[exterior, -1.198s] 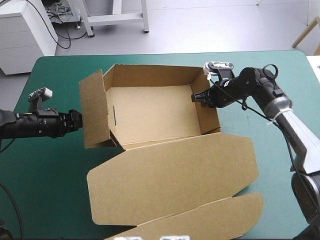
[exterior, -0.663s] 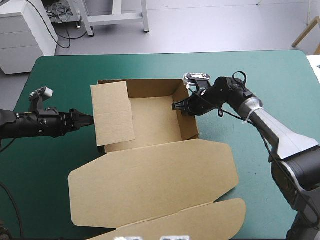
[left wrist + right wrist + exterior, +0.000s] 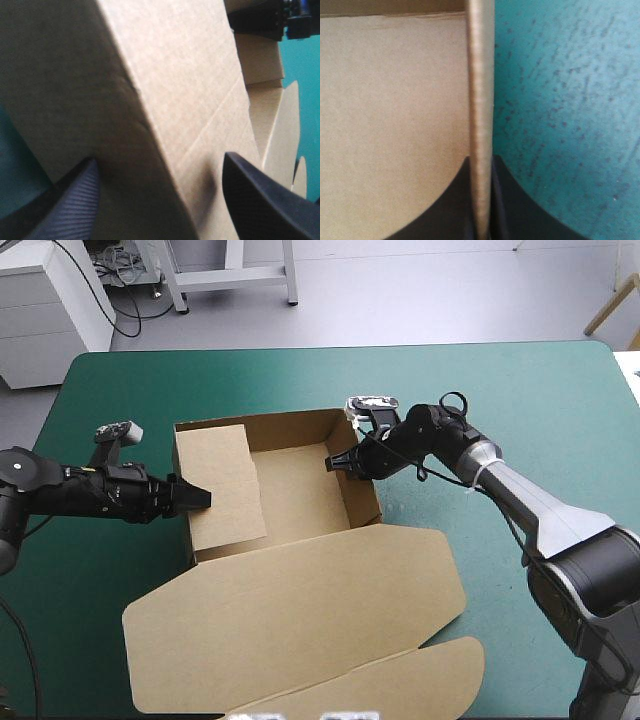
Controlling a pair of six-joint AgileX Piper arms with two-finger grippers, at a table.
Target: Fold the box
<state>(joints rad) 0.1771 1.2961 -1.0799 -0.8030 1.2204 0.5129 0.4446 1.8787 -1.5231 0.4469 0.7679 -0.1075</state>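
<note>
The box (image 3: 290,590) has its right wall clamped by the right gripper (image 3: 334,464); the left gripper (image 3: 200,497), spread apart, meets its left flap.

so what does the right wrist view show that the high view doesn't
Only the right wrist view: the right end effector seen close, its black fingers all but shut on the thin edge of one raised wall of the brown cardboard box.
Only the high view: the whole tray, its flat lid lying toward the table's near edge, and the left end effector at the left flap, folded inward.
Both: the box's inside floor on one side of that wall, the teal-green table cover on the other.
</note>
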